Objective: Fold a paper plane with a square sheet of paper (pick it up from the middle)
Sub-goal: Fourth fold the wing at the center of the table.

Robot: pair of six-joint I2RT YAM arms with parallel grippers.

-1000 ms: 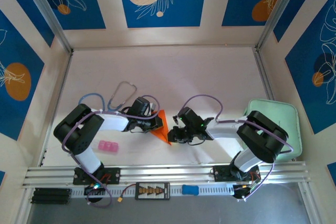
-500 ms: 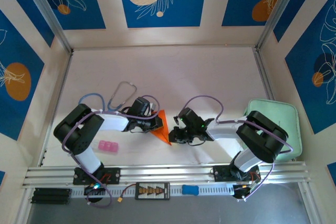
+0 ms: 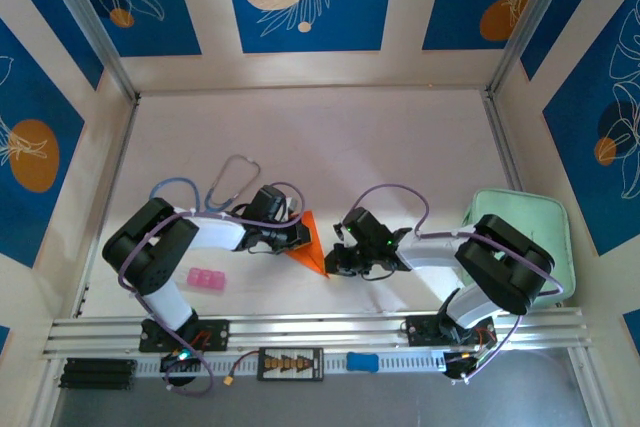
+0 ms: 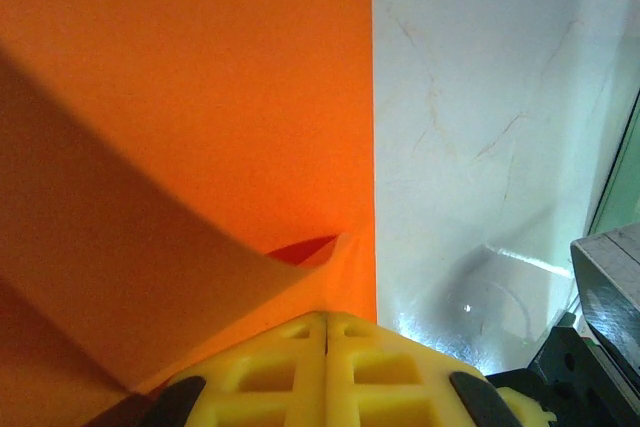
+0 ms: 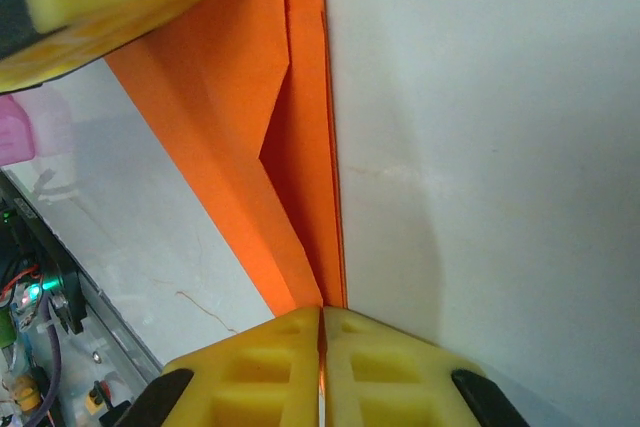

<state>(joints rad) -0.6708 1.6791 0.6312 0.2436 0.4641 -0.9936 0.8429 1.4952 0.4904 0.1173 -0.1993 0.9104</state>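
Paper plane (image 3: 309,243), orange, part-folded: lies on the table (image 3: 420,147) between your arms, left gripper (image 4: 326,325) clenched on its 10 o'clock edge, right gripper (image 5: 321,319) clamped on its 4 o'clock tip, apparently to hold the crease taut.

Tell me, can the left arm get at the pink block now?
Probably not yet: the left gripper is shut on the orange paper. The pink block lies close by that arm's elbow with bare table between, so after letting go it likely could.
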